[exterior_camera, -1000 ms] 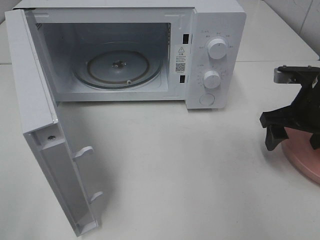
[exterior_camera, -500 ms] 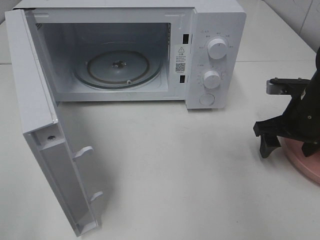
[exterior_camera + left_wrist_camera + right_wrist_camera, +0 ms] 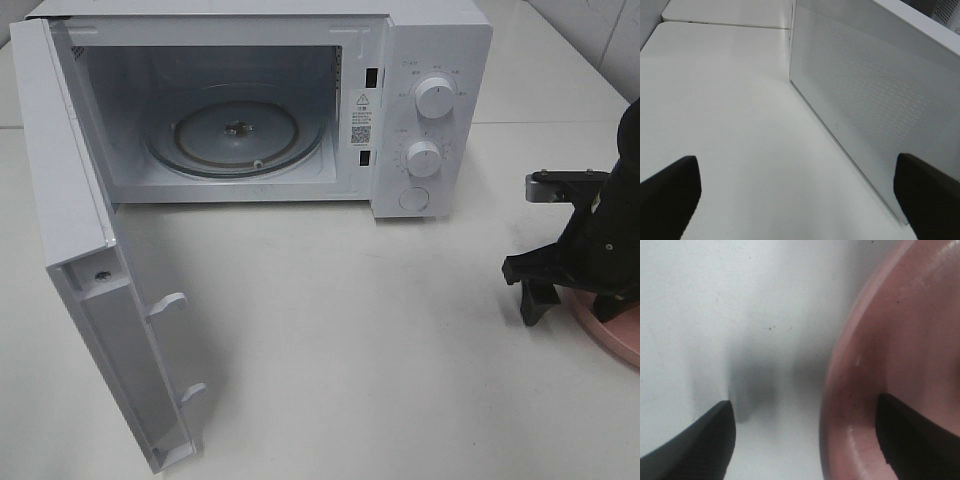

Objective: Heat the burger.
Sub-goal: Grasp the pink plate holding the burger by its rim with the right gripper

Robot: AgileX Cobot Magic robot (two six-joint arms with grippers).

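Observation:
The burger shows in no view. A round pink plate (image 3: pixel 612 337) lies at the table's right edge, partly hidden by my right arm and cut off by the frame. My right gripper (image 3: pixel 575 302) is open and low over the plate's left rim. In the right wrist view (image 3: pixel 805 440) one fingertip (image 3: pixel 695 440) is over the white table and the other is over the plate (image 3: pixel 900 340). My left gripper (image 3: pixel 800 200) is open and empty beside the outer face of the microwave door (image 3: pixel 875 100); it is outside the high view.
A white microwave (image 3: pixel 430 100) stands at the back, its door (image 3: pixel 90 280) swung open toward the front left. The glass turntable (image 3: pixel 237 130) inside is bare. Two knobs and a button are on its right panel. The white table (image 3: pixel 380 340) lies in front.
My right gripper has dropped lower and shifted a little left, down to the pink plate's left rim. The microwave and its door have not moved.

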